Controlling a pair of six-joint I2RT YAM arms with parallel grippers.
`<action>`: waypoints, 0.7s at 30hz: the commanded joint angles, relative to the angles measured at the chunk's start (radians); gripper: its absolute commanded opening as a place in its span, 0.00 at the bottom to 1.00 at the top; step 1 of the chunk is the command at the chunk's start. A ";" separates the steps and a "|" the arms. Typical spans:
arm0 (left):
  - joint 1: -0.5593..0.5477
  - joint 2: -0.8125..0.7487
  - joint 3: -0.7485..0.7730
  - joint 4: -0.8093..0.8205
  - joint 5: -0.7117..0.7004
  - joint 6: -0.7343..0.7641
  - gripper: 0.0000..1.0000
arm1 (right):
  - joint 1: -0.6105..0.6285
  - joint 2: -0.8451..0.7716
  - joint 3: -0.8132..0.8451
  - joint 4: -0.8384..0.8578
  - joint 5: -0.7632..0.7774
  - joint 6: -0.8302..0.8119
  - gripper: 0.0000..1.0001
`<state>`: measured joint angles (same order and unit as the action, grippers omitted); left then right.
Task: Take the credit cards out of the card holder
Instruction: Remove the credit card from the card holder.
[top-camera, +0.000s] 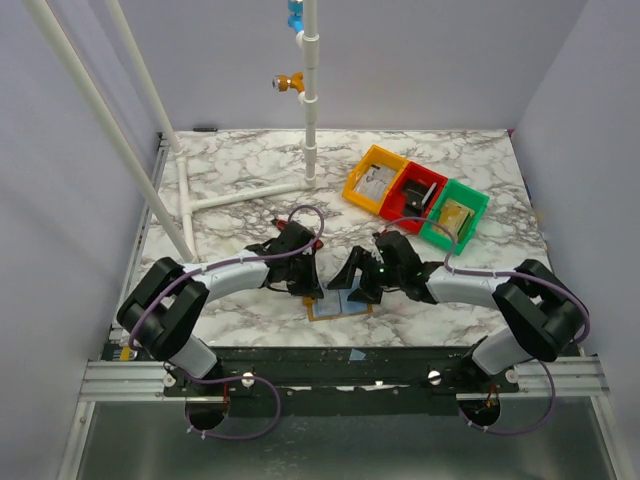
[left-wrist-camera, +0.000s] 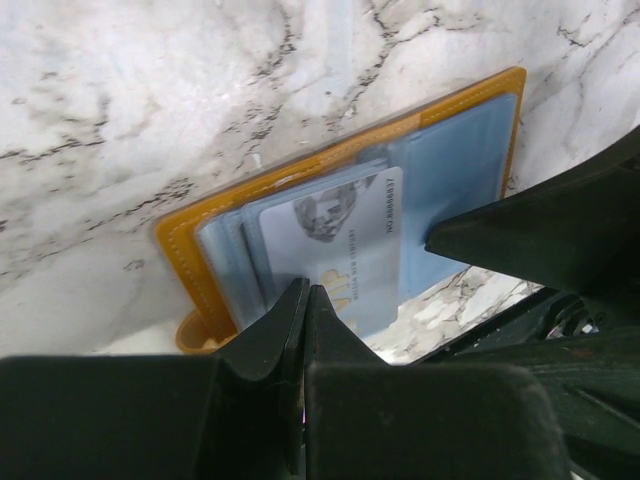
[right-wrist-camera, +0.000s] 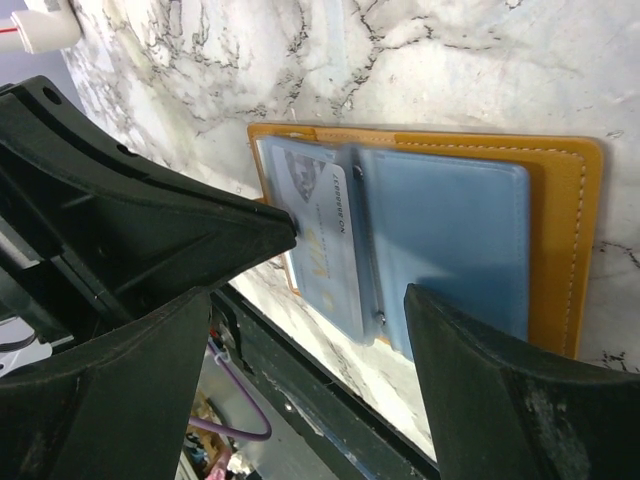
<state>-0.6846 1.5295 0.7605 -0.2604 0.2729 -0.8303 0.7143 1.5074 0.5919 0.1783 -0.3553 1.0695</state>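
The orange card holder (top-camera: 340, 306) lies open on the marble near the table's front edge, with blue plastic sleeves inside. It also shows in the left wrist view (left-wrist-camera: 185, 250) and the right wrist view (right-wrist-camera: 572, 230). A pale card (left-wrist-camera: 340, 230) with a portrait and gold lettering sits in a sleeve on the left page (right-wrist-camera: 320, 235). My left gripper (left-wrist-camera: 305, 292) is shut, with its tips at the card's near edge (top-camera: 308, 284). No card shows between its fingers. My right gripper (right-wrist-camera: 308, 295) is open wide over the holder's right page (top-camera: 358, 284), with one finger (left-wrist-camera: 520, 235) touching the blue sleeve.
Orange (top-camera: 375, 180), red (top-camera: 415, 195) and green (top-camera: 455, 215) bins stand in a row at the back right, each with items inside. A white pipe frame (top-camera: 310, 130) stands at the back and left. The table's dark front rail (right-wrist-camera: 330, 400) runs just below the holder.
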 joint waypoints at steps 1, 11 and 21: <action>-0.024 0.044 0.026 0.008 -0.009 0.005 0.00 | -0.013 0.021 -0.027 0.042 -0.016 -0.011 0.81; -0.036 0.052 0.013 0.019 -0.012 -0.012 0.00 | -0.043 0.026 -0.077 0.151 -0.073 0.017 0.65; -0.036 0.043 0.004 0.018 -0.015 -0.013 0.00 | -0.050 0.093 -0.120 0.276 -0.102 0.043 0.37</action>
<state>-0.7139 1.5669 0.7818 -0.2253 0.2794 -0.8436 0.6720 1.5677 0.4988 0.3653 -0.4290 1.1027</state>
